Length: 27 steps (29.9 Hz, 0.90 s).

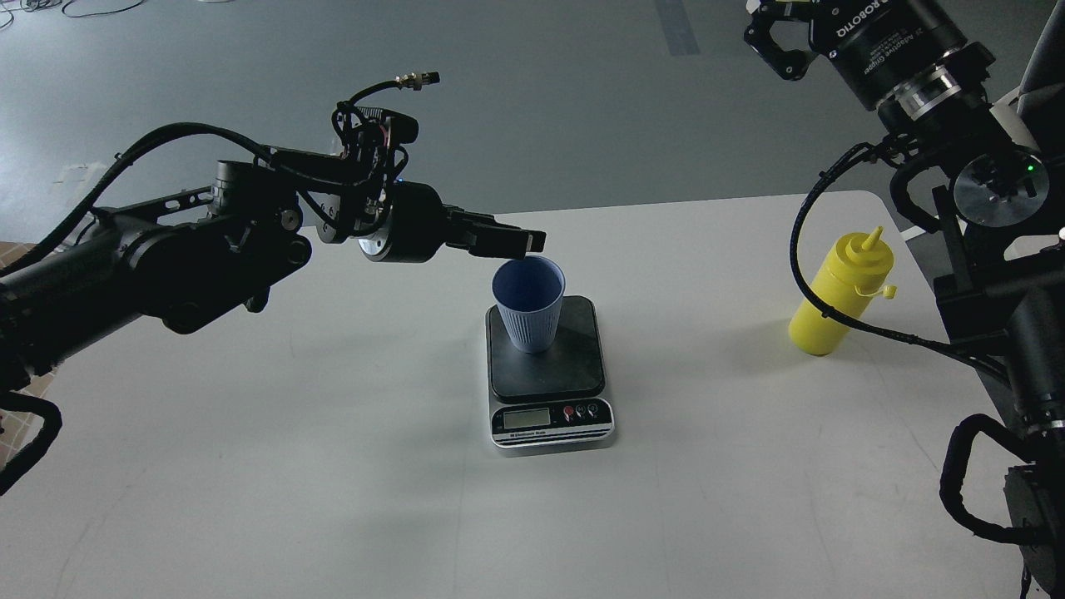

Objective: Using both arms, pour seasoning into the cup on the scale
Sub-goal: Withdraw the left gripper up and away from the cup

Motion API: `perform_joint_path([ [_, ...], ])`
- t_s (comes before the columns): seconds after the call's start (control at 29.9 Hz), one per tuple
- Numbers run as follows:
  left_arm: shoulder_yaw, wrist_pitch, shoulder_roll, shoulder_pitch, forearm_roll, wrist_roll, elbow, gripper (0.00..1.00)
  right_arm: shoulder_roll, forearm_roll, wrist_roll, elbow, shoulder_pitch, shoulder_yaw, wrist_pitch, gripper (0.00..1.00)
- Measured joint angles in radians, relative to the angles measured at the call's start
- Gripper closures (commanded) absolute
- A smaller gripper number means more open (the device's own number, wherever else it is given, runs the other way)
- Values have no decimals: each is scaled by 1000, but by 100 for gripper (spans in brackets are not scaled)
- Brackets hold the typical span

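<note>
While the yellow squeeze bottle [840, 295] stands untouched on the table [333, 466] near my raised, spread right tool [770, 37], I judge it light, soft-walled and best gripped mid-body; my left tool [532, 241], apparently closed and empty, hovers beside the ribbed blue cup [529, 304] on the scale [549, 374].

Lab or test bay: bare grey floor [541, 100], loose cables [83, 8], tape mark [676, 29], plain white table [333, 466].

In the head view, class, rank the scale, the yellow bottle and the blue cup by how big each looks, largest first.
1. Scale: widest and covers the most area.
2. Yellow bottle: taller than the cup, though slimmer than the scale.
3. Blue cup: smallest.
The bottle stands at a similar depth to the cup, so that order looks safe.
</note>
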Motion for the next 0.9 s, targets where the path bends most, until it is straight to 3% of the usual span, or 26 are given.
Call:
perform_joint_path([
  [0.2,-197,0,43,9,-198,-3,9,3,-3,0,0,0,-1,0,0,0],
  [0.37,-347,0,61,44,-540,2,61,3,-2,0,0,0,-1,3,0,0],
  [0.7,-409,0,86,125,-1120,3,223,3,-7,0,-1,-5,5,4,0,0],
  [0.9,-542,0,98,271,-1219,-2,229,2,-9,-2,-2,-7,5,3,0,0],
])
